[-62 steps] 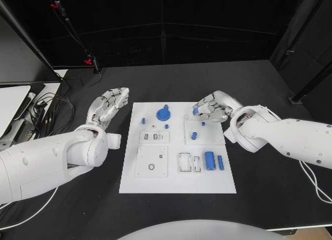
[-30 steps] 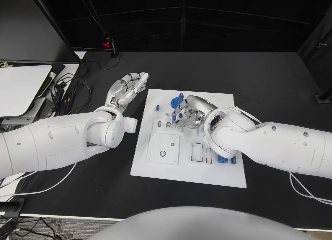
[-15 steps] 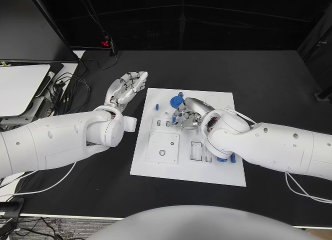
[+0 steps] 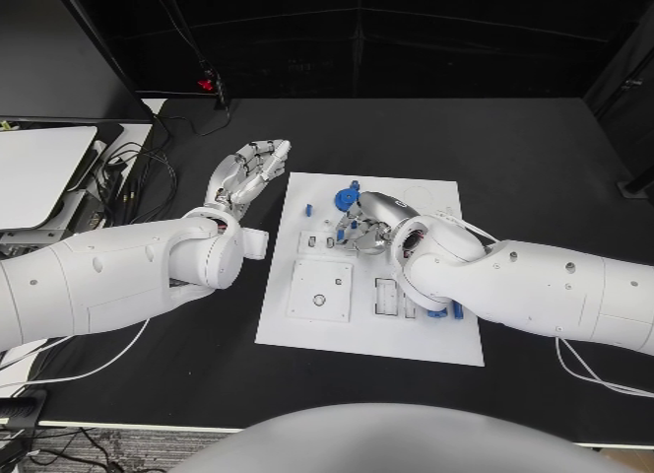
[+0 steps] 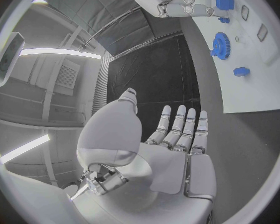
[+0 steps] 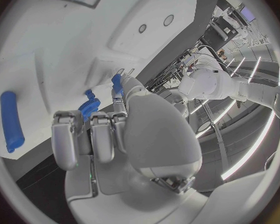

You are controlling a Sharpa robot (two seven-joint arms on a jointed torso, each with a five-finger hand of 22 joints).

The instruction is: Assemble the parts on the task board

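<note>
right hand (image 4: 372, 225): over the upper middle of the task board (image 4: 313, 333), fingers curled down toward it. In the right wrist view fingers (image 6: 90, 134) are bunched with a small blue piece (image 6: 117, 82) at the thumb tip; cannot tell if it is pinched or just lying behind the thumb.
left hand (image 4: 249, 175): off the board's edge, over the black table (image 4: 540, 148), palm flat and fingers apart, holding nothing, well apart from the parts.
blue gear (image 4: 352, 200): on the board just beyond the right hand's fingertips, near touching in the head view.
small blue peg (image 4: 310, 210): on the board, to the left-hand side of the right hand, near the gear.
blue cylinder (image 6: 9, 119): lies flat on the board behind the right hand, toward its wrist; mostly hidden under the arm in the head view.
sockets: pale recessed blocks (image 4: 324, 292) sit under and behind the right hand's palm.
risk, occlusion: right hand and forearm cover the work spot, so seating can't be checked from above.
risk, knock: curled fingers so close to the gear could nudge it or the peg off position on any sideways move.
risk, slip: if the small piece is only held at a thumb tip, it could twist or drop when pressed into a socket off-axis.
risk, sweep: forearm low over the cylinder could roll it when the arm pulls back.
</note>
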